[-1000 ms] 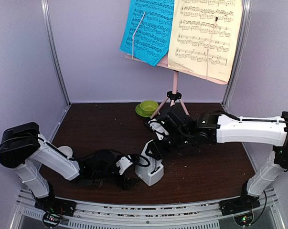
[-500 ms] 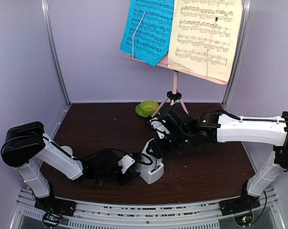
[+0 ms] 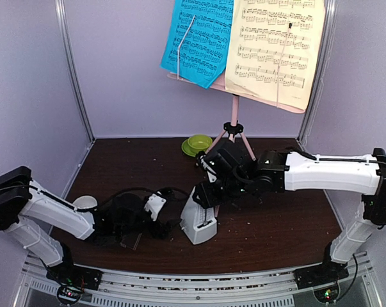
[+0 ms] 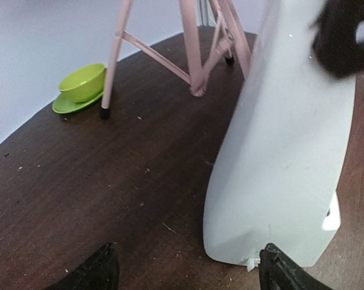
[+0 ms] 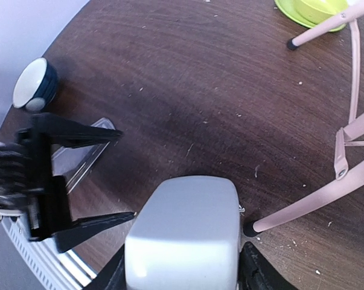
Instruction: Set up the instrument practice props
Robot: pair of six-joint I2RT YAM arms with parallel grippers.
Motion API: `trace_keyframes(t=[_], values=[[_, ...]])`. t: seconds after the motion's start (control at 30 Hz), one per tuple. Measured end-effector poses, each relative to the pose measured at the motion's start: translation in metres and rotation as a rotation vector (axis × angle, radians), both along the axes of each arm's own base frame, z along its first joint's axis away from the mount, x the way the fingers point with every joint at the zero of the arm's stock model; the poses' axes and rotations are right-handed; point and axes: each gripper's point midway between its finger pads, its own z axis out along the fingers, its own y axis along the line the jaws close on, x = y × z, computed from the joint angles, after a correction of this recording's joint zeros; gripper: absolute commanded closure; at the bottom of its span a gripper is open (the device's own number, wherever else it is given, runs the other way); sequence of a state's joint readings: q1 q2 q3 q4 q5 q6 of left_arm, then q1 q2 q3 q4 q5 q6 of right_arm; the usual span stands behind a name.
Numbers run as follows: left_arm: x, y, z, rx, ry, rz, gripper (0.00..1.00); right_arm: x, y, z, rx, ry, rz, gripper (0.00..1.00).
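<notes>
left gripper [image 5: 126,175]: fingers apart, empty, just left of metronome
metronome [image 3: 198,220]: white, tapered, rounded top; front-centre on table [image 3: 282,224]
right gripper [image 3: 207,194]: clamped on metronome top
music stand [image 3: 233,125]: pink, back centre, holding blue page [image 3: 199,38] and pale-yellow page [image 3: 276,45]

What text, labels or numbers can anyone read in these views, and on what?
No legible words, brands or numbers in any view.
On the blue sheet-music page: printed staves and notes only, any title or marking too small to read.
On the pale-yellow sheet-music page: the same, staves visible, nothing readable.
On the white pyramid metronome: a dark slot on the front, any scale too small to make out.
</notes>
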State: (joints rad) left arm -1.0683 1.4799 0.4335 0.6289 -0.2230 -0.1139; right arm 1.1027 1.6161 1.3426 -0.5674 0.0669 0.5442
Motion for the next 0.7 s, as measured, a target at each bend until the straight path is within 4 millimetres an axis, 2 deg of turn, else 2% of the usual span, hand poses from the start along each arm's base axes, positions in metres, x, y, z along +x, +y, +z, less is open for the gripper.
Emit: trace_keyframes(t=[0.1,0.2,0.27,0.47,0.53,0.7], values=[[0.008,0.012,0.025,-0.067,-0.015,0.092,0.16,0.006,0.004,0.0,-0.01,-0.006,-0.068,0.57],[0.013,0.023,0.041,-0.115,-0.017,0.165,0.16,0.011,0.007,0.0,-0.014,-0.008,-0.122,0.5],[0.015,0.029,0.047,-0.138,-0.013,0.196,0.16,0.014,0.008,-0.002,-0.023,-0.001,-0.161,0.39],[0.015,0.034,0.041,-0.146,0.024,0.233,0.17,0.019,0.032,0.005,0.02,0.037,-0.227,0.08],[0.015,0.035,0.037,-0.142,0.036,0.237,0.17,0.017,0.036,0.007,0.037,0.047,-0.233,0.05],[0.012,0.032,0.036,-0.145,0.053,0.219,0.16,0.01,0.038,0.012,0.082,0.051,-0.202,0.04]])
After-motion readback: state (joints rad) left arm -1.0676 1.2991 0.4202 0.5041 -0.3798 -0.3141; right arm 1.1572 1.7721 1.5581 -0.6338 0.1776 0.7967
